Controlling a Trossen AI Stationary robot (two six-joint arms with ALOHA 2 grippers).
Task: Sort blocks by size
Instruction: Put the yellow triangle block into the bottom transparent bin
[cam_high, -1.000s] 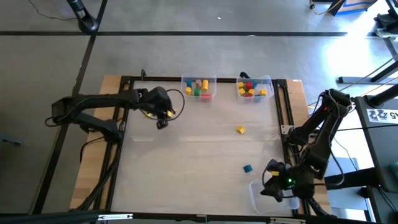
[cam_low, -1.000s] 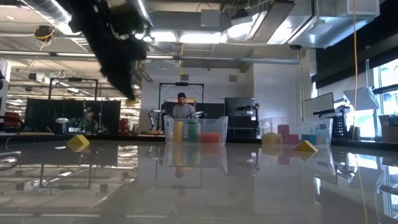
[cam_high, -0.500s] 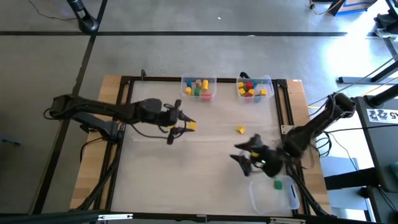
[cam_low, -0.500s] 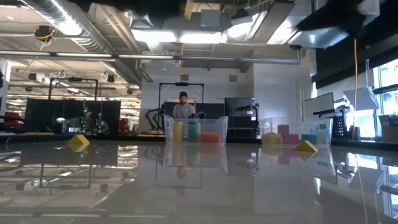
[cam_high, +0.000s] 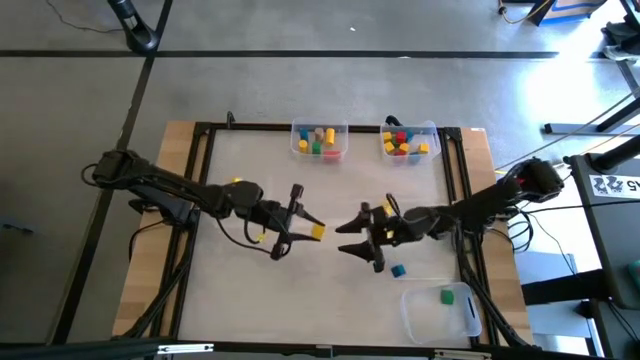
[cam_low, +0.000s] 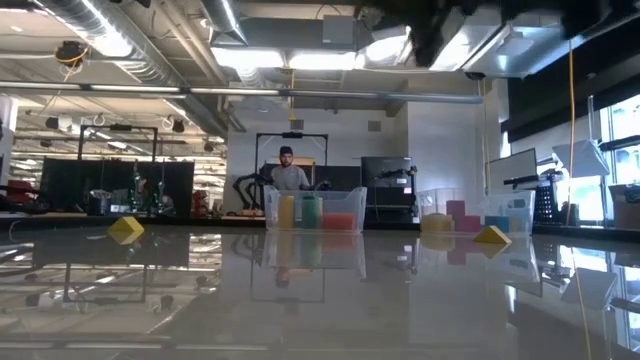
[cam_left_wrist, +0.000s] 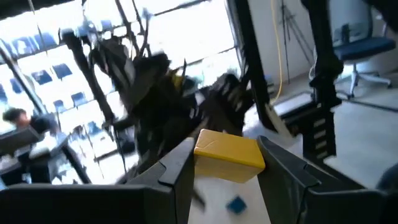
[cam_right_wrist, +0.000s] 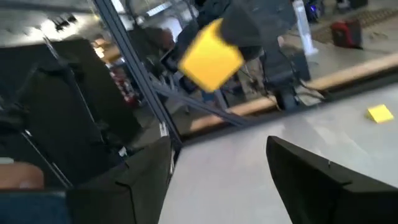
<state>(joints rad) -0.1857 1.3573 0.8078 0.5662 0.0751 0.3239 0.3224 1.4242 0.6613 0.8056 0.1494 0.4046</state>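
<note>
A yellow block (cam_left_wrist: 229, 152) hangs above the table's middle, with my left gripper (cam_high: 308, 228) shut on it. My right gripper (cam_high: 346, 238) faces it from the right, open with nothing between its fingers; in the right wrist view the yellow block (cam_right_wrist: 210, 59) shows ahead of it. A blue block (cam_high: 398, 270) lies flat on the table below my right arm. A green block (cam_high: 446, 296) rests in a clear bin (cam_high: 425, 318) at the near right. Two more yellow blocks (cam_low: 125, 228) (cam_low: 491, 235) lie on the table. My left gripper pinches the yellow block by two opposite sides (cam_left_wrist: 200, 154) between its two fingers. The fingers lie level and point from the table's left toward its right. The block sits lifted clear of the table.
Two clear bins (cam_high: 320, 150) (cam_high: 408, 153) with several coloured blocks stand at the far edge. A black frame (cam_high: 452, 200) runs round the table top. A person (cam_low: 288, 175) stands in the room behind the table.
My left gripper has carried the yellow block from the far left toward the table's middle and tipped level. My right gripper has swung from over the near-right bin toward the middle, rolling and tipping level, its fingers still apart. The green block now shows in that bin.
</note>
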